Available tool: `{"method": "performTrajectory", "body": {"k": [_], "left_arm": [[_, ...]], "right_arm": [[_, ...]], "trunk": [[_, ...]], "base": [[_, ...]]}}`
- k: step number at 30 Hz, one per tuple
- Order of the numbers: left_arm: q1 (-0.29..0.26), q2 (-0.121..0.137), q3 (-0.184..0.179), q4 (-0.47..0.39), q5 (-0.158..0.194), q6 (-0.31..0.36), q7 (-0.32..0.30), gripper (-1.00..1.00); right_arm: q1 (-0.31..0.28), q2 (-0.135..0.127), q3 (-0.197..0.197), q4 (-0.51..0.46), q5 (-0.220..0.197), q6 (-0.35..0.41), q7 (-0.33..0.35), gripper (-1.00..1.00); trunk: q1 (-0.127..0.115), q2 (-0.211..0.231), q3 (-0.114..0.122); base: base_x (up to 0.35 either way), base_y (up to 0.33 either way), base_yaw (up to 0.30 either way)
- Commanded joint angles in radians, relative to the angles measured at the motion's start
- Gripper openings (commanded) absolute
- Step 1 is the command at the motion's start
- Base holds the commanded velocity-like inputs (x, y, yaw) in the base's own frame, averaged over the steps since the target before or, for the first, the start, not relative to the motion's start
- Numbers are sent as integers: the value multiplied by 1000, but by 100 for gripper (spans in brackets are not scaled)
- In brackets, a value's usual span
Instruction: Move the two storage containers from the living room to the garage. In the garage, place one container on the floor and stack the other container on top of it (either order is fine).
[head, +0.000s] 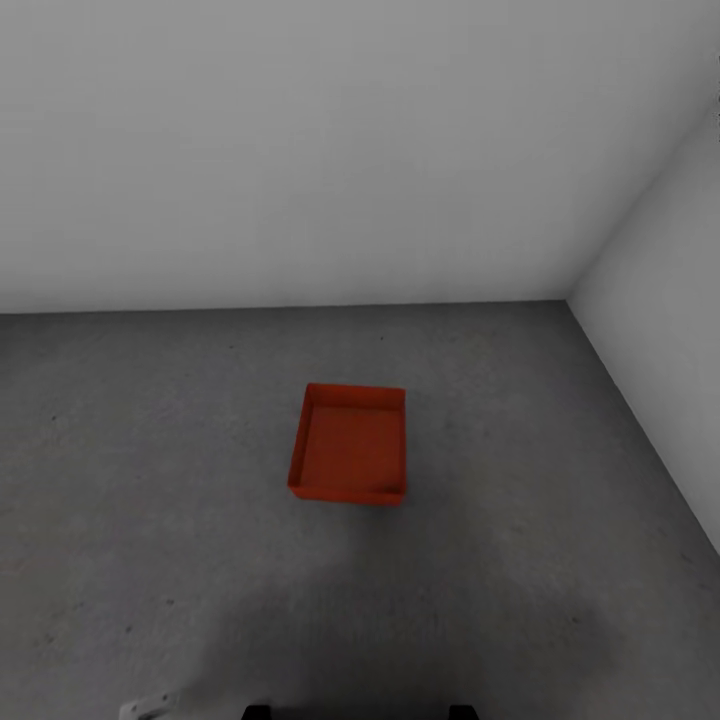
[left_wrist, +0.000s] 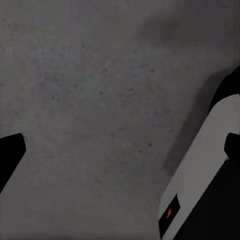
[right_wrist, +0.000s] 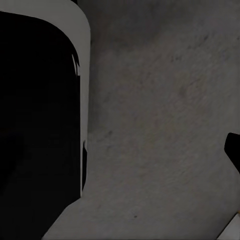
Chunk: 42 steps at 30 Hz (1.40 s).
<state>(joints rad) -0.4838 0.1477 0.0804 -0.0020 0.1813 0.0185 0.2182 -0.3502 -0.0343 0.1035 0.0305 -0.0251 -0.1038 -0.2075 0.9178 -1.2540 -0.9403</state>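
One container (head: 348, 445) is down on the garage floor (head: 150, 470), ahead of you near the wall corner. Second one isn't stacked yet; that's what's left. Can't tell either pincer's state: both wrist views look at floor.

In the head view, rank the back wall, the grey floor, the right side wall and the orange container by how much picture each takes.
1. floor
2. back wall
3. right side wall
4. storage container
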Motion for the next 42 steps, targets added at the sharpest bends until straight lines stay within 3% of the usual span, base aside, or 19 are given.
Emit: {"method": "performTrajectory", "body": {"k": [1, 32, 42], "left_arm": [[0, 0, 7, 0, 0, 2, 2, 100], [3, -12, 9, -1, 3, 0, 4, 100], [3, -22, 9, -1, 6, -9, 3, 100]], "right_arm": [[0, 0, 8, 3, -3, -5, -2, 100], [5, -2, 8, 3, -2, 1, 3, 100], [34, 7, 9, 3, 0, 6, 72, 100]], "trunk": [[0, 0, 1], [0, 0, 51], [0, 0, 67]], "base": [[0, 0, 0], [0, 0, 0], [0, 0, 0]]}}
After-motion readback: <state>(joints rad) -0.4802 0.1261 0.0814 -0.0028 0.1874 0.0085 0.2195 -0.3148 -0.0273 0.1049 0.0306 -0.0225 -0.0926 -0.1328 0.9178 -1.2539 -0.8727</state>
